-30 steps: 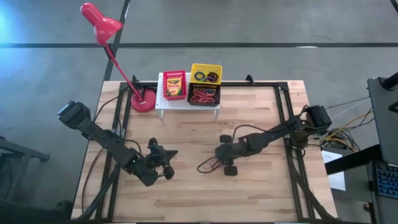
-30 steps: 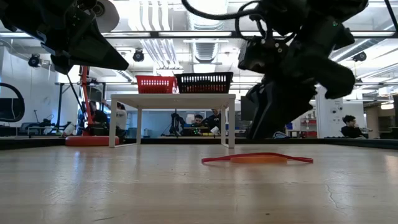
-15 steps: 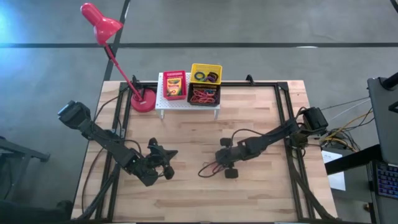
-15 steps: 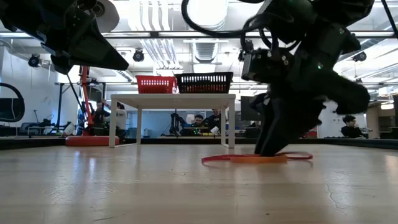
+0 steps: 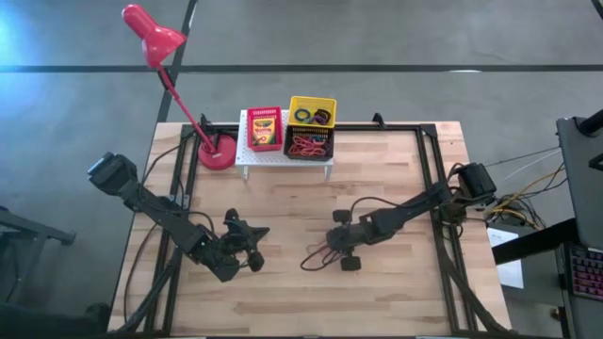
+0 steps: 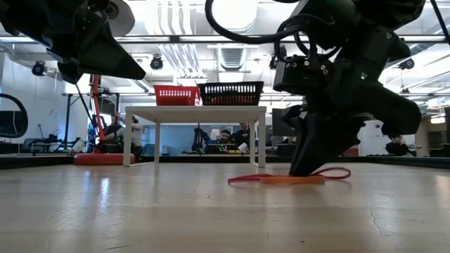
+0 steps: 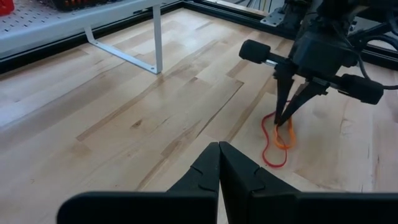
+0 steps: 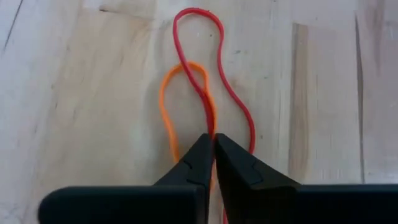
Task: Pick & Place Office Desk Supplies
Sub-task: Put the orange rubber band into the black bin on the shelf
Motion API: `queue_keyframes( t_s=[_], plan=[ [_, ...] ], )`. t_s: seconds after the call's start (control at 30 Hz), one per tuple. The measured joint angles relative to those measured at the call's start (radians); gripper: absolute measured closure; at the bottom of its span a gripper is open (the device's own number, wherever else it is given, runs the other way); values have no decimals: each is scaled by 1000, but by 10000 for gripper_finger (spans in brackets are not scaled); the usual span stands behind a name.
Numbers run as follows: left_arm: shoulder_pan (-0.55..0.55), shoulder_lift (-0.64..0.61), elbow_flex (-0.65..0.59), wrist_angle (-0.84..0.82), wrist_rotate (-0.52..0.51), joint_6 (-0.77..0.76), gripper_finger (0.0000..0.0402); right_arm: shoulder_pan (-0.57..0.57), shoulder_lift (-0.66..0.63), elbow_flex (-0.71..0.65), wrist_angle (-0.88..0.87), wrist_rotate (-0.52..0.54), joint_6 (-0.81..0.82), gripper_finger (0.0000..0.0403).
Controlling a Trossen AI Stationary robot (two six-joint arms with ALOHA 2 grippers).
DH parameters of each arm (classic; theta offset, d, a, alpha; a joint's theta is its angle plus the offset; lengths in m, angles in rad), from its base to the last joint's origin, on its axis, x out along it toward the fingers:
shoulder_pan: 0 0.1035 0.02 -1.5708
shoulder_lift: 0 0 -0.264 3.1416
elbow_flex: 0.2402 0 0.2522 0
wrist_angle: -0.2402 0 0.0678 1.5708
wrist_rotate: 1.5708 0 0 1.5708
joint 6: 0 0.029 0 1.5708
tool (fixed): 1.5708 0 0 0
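Right hand [image 5: 332, 251] is down on the table [image 5: 396, 292] just right of centre in the high view, fingers pressed together and pinching the red rubber band [image 8: 231, 99] where it crosses the orange rubber band [image 8: 166, 106]. In the right wrist view the two dark fingertips [image 8: 200, 163] meet right on that crossing, the red loop running beyond them and the orange one lying beside it. From the low view the bands lie flat on the wood at centre right, with one end of the red loop lifted a little beside the hand [image 6: 309, 165].

Left hand [image 5: 251, 247] sits lower left of centre in the high view, fingers shut on nothing, well apart from the bands.

Up at the top centre of the table stands the white rack [image 5: 247, 158], carrying a red basket [image 5: 265, 128] with a yellow-and-green box, a yellow basket [image 5: 312, 111] with rings, and a black basket [image 5: 309, 145] of more rubber bands. The red lamp [image 5: 151, 34] stands just left of the rack.
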Motion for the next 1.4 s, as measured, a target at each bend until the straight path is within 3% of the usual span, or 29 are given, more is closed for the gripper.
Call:
queue_keyframes(
  t_s=[0.27, 0.4, 0.5, 0.67, 0.73, 1.0, 1.17, 1.4],
  plan=[
    [0, 0, 0, 0, 2, 0, 394, 7, -88, 34, -16, 18, 6, 394],
    [0, 0, 0, 0, 2, 0, 394, 26, -127, 89, -25, 110, -17, 394],
    [0, 0, 0, -1, 2, 0, 394, 53, -133, 135, -43, 257, -57, 394],
    [0, 0, 0, -2, 3, -2, 394, 126, -122, 185, -22, 593, -120, 394],
    [0, 0, 0, -2, 3, -2, 394, 144, -117, 185, -33, 642, -120, 394],
    [0, 0, 0, -2, 3, -2, 394, 122, -114, 78, -42, 297, 64, 394],
    [0, 0, 0, -2, 4, -1, 394, 97, -114, 56, -141, 250, 186, 379],
    [0, 0, 0, -2, 4, -2, 394, 57, -114, 41, -200, 190, 254, 282]
  ],
)
